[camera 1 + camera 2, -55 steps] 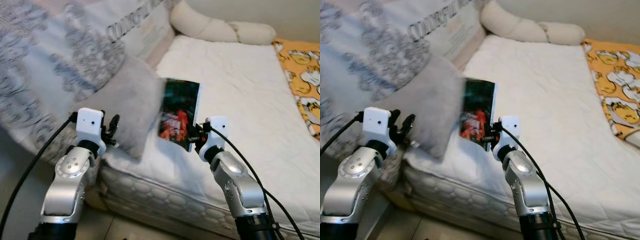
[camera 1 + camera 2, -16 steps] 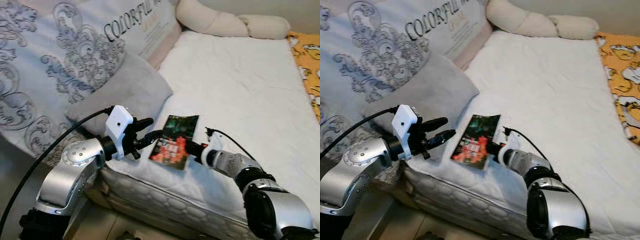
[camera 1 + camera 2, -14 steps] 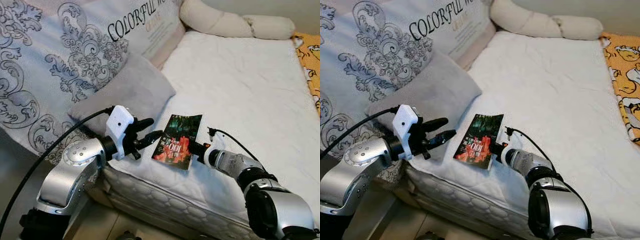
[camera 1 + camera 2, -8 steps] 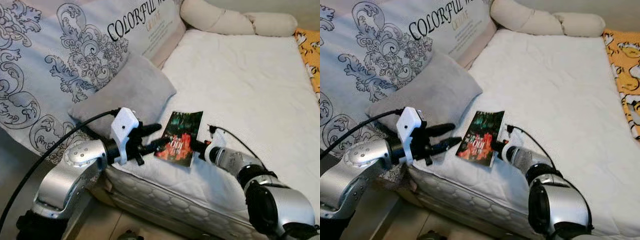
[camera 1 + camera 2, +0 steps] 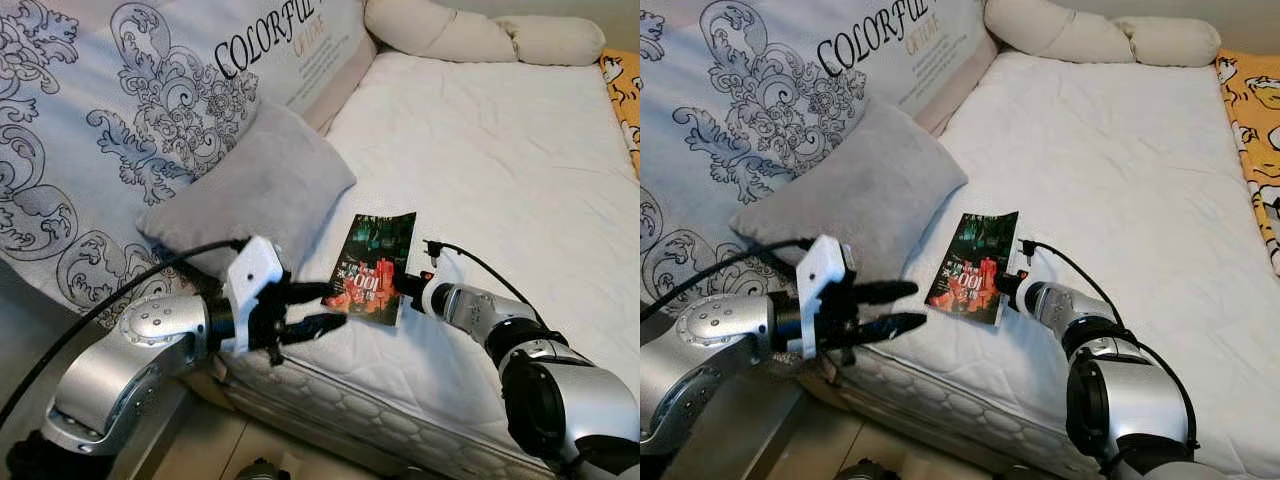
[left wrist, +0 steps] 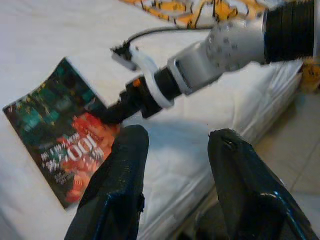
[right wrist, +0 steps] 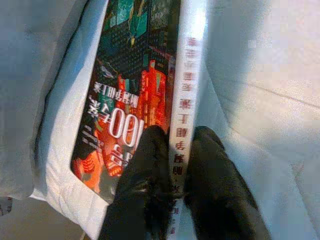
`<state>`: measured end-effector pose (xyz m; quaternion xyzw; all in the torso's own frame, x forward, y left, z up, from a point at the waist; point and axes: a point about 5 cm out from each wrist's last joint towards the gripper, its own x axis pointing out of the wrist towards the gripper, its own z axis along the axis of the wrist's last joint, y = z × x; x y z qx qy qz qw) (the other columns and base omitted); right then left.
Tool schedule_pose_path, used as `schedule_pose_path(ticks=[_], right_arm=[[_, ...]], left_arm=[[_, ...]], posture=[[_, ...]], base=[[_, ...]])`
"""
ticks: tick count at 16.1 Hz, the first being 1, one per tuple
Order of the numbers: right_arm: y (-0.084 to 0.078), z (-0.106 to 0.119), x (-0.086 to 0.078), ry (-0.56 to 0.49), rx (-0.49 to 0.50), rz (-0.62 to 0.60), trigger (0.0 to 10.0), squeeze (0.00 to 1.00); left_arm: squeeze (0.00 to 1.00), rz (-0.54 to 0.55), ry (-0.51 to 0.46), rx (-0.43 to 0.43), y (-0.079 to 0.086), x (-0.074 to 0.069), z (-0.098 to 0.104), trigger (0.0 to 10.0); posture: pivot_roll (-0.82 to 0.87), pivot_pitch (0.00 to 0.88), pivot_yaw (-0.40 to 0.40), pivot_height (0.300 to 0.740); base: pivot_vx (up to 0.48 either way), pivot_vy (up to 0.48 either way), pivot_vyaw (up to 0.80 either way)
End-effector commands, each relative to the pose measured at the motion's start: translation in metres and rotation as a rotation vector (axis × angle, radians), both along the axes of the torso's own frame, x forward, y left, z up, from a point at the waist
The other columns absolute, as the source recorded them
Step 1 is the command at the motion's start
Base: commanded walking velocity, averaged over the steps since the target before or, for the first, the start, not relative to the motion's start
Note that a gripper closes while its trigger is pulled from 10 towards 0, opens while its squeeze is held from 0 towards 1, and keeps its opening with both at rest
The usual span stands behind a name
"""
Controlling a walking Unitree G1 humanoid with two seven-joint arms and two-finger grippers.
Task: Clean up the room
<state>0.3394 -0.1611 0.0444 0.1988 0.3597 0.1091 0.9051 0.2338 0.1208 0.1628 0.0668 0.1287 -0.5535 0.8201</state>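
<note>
A book (image 5: 375, 265) with a dark green and red cover lies tilted near the front edge of the white mattress (image 5: 480, 150). My right gripper (image 5: 402, 287) is shut on its spine edge, and the black fingers (image 7: 150, 170) pinch the white spine in the right wrist view. The left gripper (image 5: 335, 305) is open, just left of the book's lower corner and over the mattress edge. In the left wrist view the book (image 6: 55, 135) and the right gripper's fingers lie beyond and left of the open fingers.
A grey pillow (image 5: 260, 190) lies right beside the book on the left, against a large patterned cushion (image 5: 130, 110). A cream bolster (image 5: 470, 35) lies at the bed's far end, an orange patterned blanket (image 5: 625, 80) at the far right. Tiled floor (image 5: 200, 450) lies below the mattress edge.
The book came down from upright in the air to rest on the mattress, still held by the right gripper. The left gripper reached in toward the book's lower left corner.
</note>
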Motion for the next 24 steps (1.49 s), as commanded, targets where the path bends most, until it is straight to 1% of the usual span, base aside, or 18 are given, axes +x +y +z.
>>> schedule_pose_path(ticks=[1,5,7,8,9,11,12,13,14,16,17,18,19,20,21,22,23,24], right_arm=[[0.004,0.010,0.008,-0.035,-0.003,-0.004,10.0,1.00],[0.004,0.012,0.010,-0.044,-0.010,-0.013,10.0,1.00],[0.001,0.014,0.011,-0.051,-0.018,-0.019,10.0,1.00],[-0.006,0.017,0.013,-0.062,-0.030,-0.034,10.0,1.00],[-0.008,0.017,0.013,-0.064,-0.032,-0.036,10.0,1.00],[-0.024,0.018,0.011,-0.067,-0.059,-0.039,10.0,1.00],[-0.032,0.019,0.010,-0.071,-0.061,-0.046,10.0,1.00],[-0.045,0.019,0.007,-0.072,-0.064,-0.065,10.0,1.00],[-0.052,0.019,0.006,-0.076,-0.065,-0.072,10.0,1.00],[-0.060,0.021,0.005,-0.094,-0.053,-0.073,10.0,1.00],[-0.063,0.025,0.005,-0.127,-0.024,-0.069,10.0,1.00],[-0.063,0.028,0.006,-0.175,-0.002,-0.052,10.0,1.00],[-0.061,0.030,0.006,-0.216,-0.004,-0.020,10.0,0.96],[-0.058,0.031,0.005,-0.251,-0.038,0.000,10.0,0.88],[-0.051,0.033,0.004,-0.310,-0.081,-0.002,10.0,0.00],[-0.045,0.039,0.004,-0.364,-0.103,-0.083,10.0,0.00],[-0.040,0.047,0.001,-0.418,-0.143,-0.189,10.0,0.00],[-0.034,0.056,-0.004,-0.483,-0.214,-0.230,10.0,0.00]], left_arm=[[0.26,0.006,-0.020,0.038,0.002,0.002,0.000,10.0],[0.25,0.013,-0.014,0.072,0.009,0.007,-0.002,10.0],[0.26,0.033,-0.004,0.105,0.013,0.010,-0.005,10.0],[0.25,0.084,0.012,0.158,0.021,0.016,-0.012,10.0],[0.25,0.092,0.013,0.166,0.023,0.018,-0.013,10.0],[0.25,0.151,0.039,0.210,0.032,0.024,-0.021,10.0],[0.25,0.171,0.043,0.215,0.034,0.026,-0.024,10.0],[0.25,0.185,0.050,0.201,0.035,0.027,-0.027,10.0],[0.25,0.187,0.053,0.196,0.034,0.027,-0.028,10.0],[0.23,0.189,0.053,0.190,0.033,0.027,-0.031,10.0],[0.23,0.203,0.052,0.185,0.032,0.027,-0.034,10.0],[0.22,0.220,0.026,0.175,0.030,0.028,-0.036,10.0],[0.22,0.245,0.002,0.170,0.029,0.028,-0.037,10.0],[0.23,0.294,-0.022,0.159,0.029,0.031,-0.037,10.0],[0.23,0.384,-0.065,0.135,0.030,0.035,-0.038,10.0],[0.23,0.474,-0.118,0.110,0.032,0.040,-0.037,10.0],[0.24,0.571,-0.161,0.086,0.036,0.043,-0.037,10.0],[0.24,0.642,-0.166,0.069,0.039,0.044,-0.036,10.0]], posture=[[0.11,0.029,0.078,0.740],[0.10,0.017,0.082,0.740],[0.10,0.012,0.085,0.740],[0.09,0.003,0.085,0.740],[0.09,0.003,0.085,0.740],[0.07,0.000,0.083,0.740],[0.05,0.000,0.086,0.740],[0.03,0.000,0.091,0.740],[0.02,0.000,0.094,0.740],[0.00,0.000,0.092,0.740],[0.00,0.000,0.088,0.740],[-0.01,0.000,0.077,0.740],[-0.02,0.000,0.078,0.740],[-0.02,0.000,0.078,0.740],[-0.04,0.000,0.079,0.740],[-0.04,0.000,0.078,0.740],[-0.05,0.000,0.074,0.740],[-0.06,0.000,0.070,0.740]], base=[[0.000,0.000,0.00],[0.000,0.000,0.00],[0.000,0.000,0.00],[0.000,0.000,0.00],[0.000,0.000,0.00],[0.000,0.000,0.00],[0.000,0.000,0.00],[0.000,0.000,0.00],[0.000,0.000,0.00],[0.000,0.000,0.00],[0.000,0.000,0.00],[0.000,0.000,0.00],[0.000,0.000,0.00],[0.000,0.000,0.00],[0.000,0.000,0.00],[0.000,0.000,0.00],[0.000,0.000,0.00],[0.000,0.000,0.00]])
